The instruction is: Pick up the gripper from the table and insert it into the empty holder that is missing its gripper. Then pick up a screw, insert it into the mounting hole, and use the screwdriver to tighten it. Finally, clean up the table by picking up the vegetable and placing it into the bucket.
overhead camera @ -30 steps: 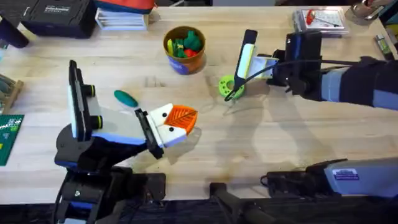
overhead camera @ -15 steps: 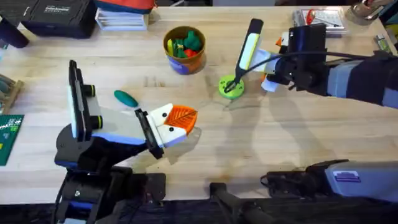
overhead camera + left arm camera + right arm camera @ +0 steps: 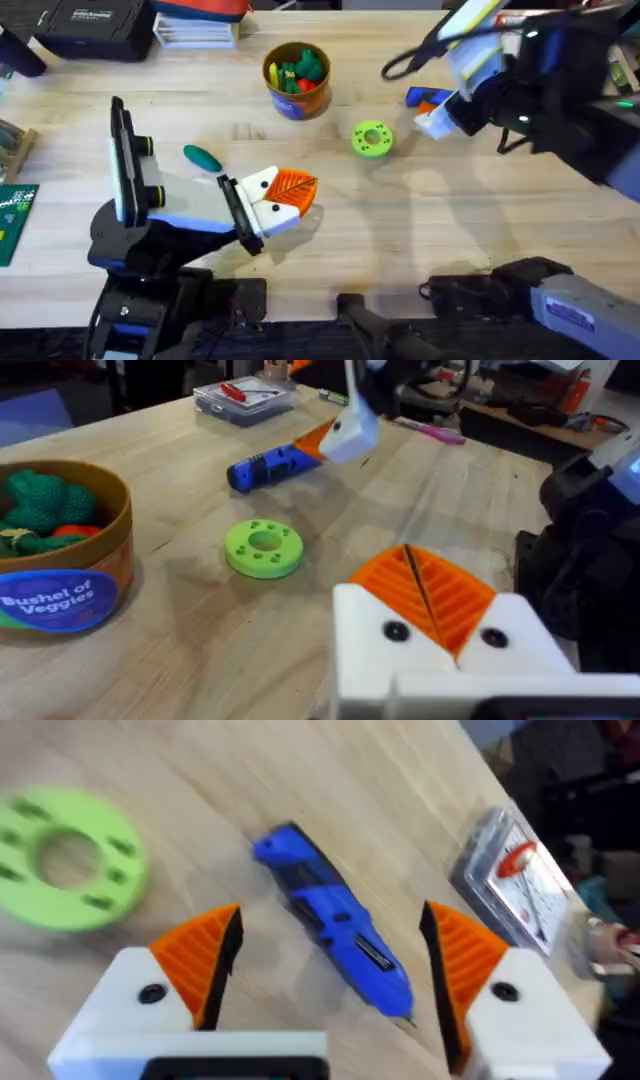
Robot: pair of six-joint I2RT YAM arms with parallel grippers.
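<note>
R gripper (image 3: 325, 975) hung w/ jaws wide over the bright blue pen-shaped power screwdriver (image 3: 335, 935), which lay flat on the light wooden plank table (image 3: 420, 240) directly between its orange pads (image 3: 200, 955), long axis crossing the gap on a diagonal, so some wrist turn looked needed before closing. R arm was clearly nearer. L gripper (image 3: 283, 200) sat parked by the flat lime-green ring (image 3: 372, 139), its 2 orange pads pressed together on nothing. L wrist cam showed part of the blue barrel (image 3: 275, 463); overhead caught only 1 end (image 3: 420, 96).
</note>
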